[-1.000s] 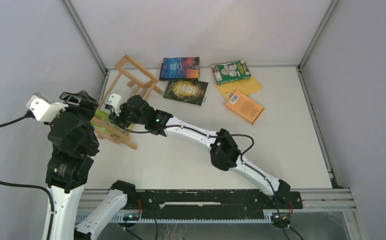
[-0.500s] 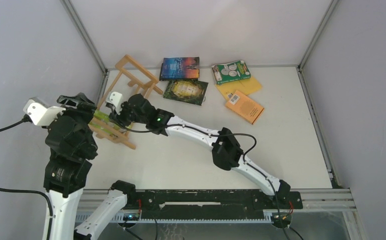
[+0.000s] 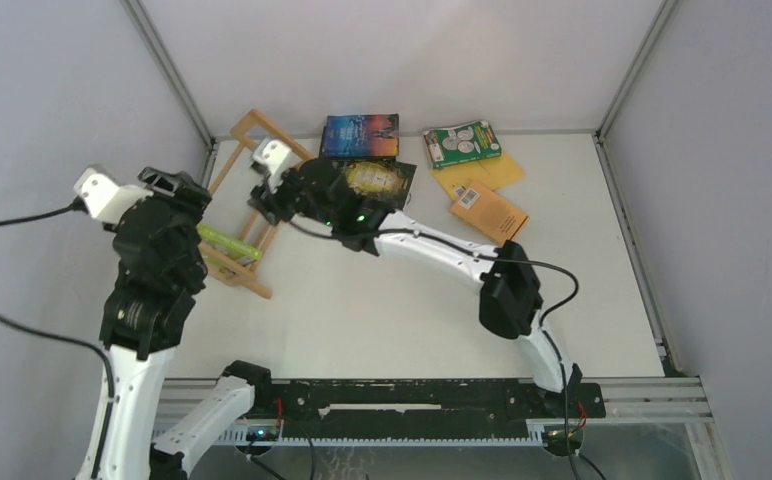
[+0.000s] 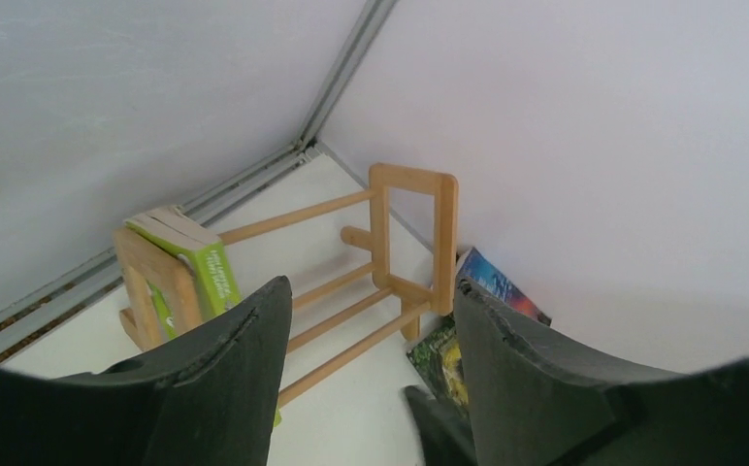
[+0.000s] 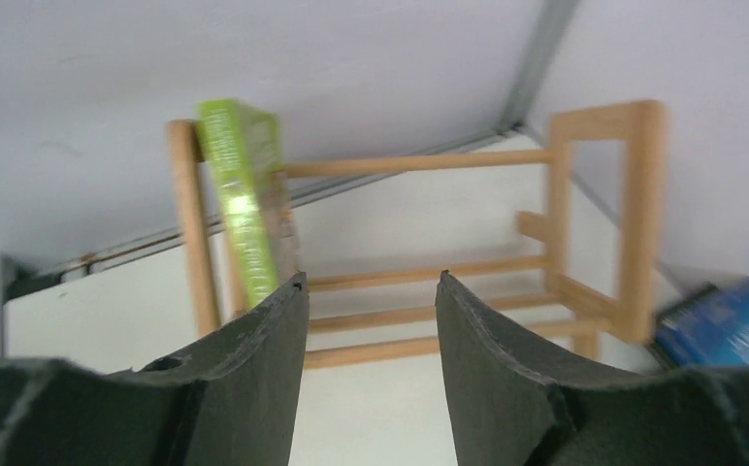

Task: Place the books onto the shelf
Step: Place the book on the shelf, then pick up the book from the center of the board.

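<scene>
Off the lime-green book [image 5: 240,194], right fingers [image 5: 244,388] have withdrawn.

Shelf [image 4: 382,223] free beyond lime-green book [image 4: 204,264] at one end, wall [image 4: 109,97] close alongside

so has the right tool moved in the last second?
Yes. The right tool has left the lime-green book at the near end of the shelf and gone toward the shelf's far end frame, holding nothing.

One shelf [image 3: 242,280] on the far left, with one lime-green book [image 3: 230,243] in it. Five more lie flat to its right along the far side: blue book [image 3: 360,137], black book [image 3: 382,178], green book [image 3: 462,143], yellow book [image 3: 507,172], orange book [image 3: 489,213].
</scene>
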